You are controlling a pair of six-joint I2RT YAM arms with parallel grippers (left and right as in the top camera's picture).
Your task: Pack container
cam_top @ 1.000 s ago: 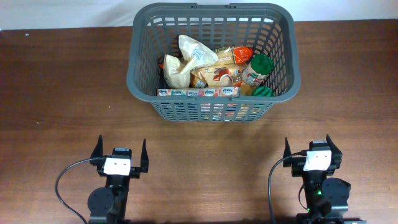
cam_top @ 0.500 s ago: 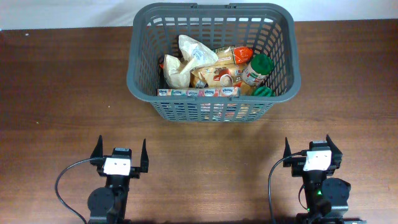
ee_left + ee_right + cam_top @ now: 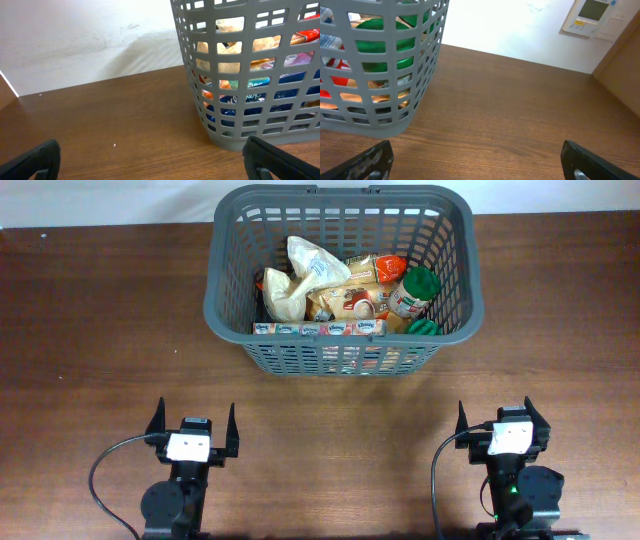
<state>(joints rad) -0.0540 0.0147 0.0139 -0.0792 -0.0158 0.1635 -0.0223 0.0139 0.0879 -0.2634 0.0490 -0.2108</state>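
Note:
The dark grey basket [image 3: 225, 300] stands at the far middle of the wooden table. It holds a cream bag [image 3: 300, 275], snack packets [image 3: 350, 300], a green-lidded jar [image 3: 410, 292] and a row of tissue packs [image 3: 320, 329]. The basket also shows in the left wrist view [image 3: 200, 85] and in the right wrist view [image 3: 427, 65]. My left gripper [image 3: 194, 425] is open and empty at the near left, its fingertips wide apart [image 3: 155, 160]. My right gripper [image 3: 503, 418] is open and empty at the near right [image 3: 477, 162].
Brown wooden table [image 3: 100, 330] runs on both sides of the basket. A white wall [image 3: 75, 35] stands behind it. A wall panel [image 3: 592, 15] shows at the far right in the right wrist view.

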